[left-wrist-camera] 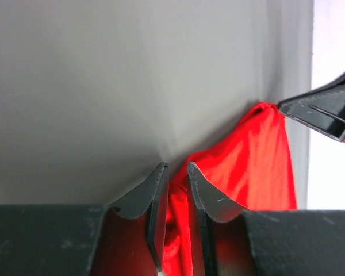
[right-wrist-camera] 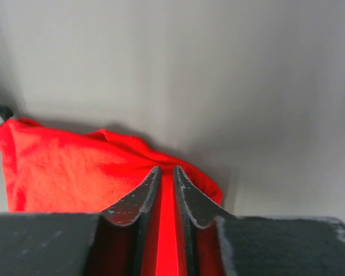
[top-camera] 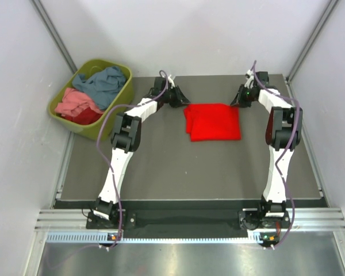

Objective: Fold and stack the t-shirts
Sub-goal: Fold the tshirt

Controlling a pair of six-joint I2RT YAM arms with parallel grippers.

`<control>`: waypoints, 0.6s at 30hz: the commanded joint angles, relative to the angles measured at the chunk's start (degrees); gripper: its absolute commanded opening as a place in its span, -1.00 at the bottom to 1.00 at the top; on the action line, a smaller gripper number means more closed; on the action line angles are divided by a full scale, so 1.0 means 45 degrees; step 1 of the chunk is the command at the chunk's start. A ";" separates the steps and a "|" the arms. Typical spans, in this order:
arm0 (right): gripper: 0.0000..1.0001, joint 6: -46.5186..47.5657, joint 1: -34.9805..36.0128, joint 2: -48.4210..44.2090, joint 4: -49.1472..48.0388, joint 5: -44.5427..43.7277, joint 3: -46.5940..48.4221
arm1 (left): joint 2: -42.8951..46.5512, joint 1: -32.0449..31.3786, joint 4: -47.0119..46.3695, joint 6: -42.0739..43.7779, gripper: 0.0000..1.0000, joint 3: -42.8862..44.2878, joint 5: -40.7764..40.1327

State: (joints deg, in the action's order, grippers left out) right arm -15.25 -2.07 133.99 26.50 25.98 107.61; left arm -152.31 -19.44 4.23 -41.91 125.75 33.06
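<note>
A bright red t-shirt (top-camera: 213, 122) lies folded into a rough square on the dark table mat (top-camera: 161, 167). My left gripper (top-camera: 180, 99) is at its far left corner. In the left wrist view the gripper (left-wrist-camera: 177, 168) has its jaws nearly closed, with red cloth (left-wrist-camera: 259, 167) pinched between them. My right gripper (top-camera: 239, 99) is at the far right corner. In the right wrist view the gripper (right-wrist-camera: 167, 170) is likewise closed on red cloth (right-wrist-camera: 63, 172). More t-shirts sit in the tub: slate blue-grey (top-camera: 105, 83), salmon pink (top-camera: 75, 102) and darker red (top-camera: 87, 117).
The olive-green tub (top-camera: 118, 102) stands off the mat's far left corner, against the left wall. Pale walls close in the back and both sides. A metal rail (top-camera: 184, 221) runs along the near edge by the arm bases.
</note>
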 commanded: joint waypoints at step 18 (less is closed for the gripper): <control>-0.28 -0.2354 0.6081 -0.5363 -0.0518 -0.7450 -0.4031 | 0.6015 -0.0093 -0.1602 0.0233 -0.54 -0.9213 0.0230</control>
State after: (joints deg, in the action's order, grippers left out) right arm -22.65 22.06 109.36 24.75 1.17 90.70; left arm -125.05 -19.57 3.53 -38.37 88.01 31.24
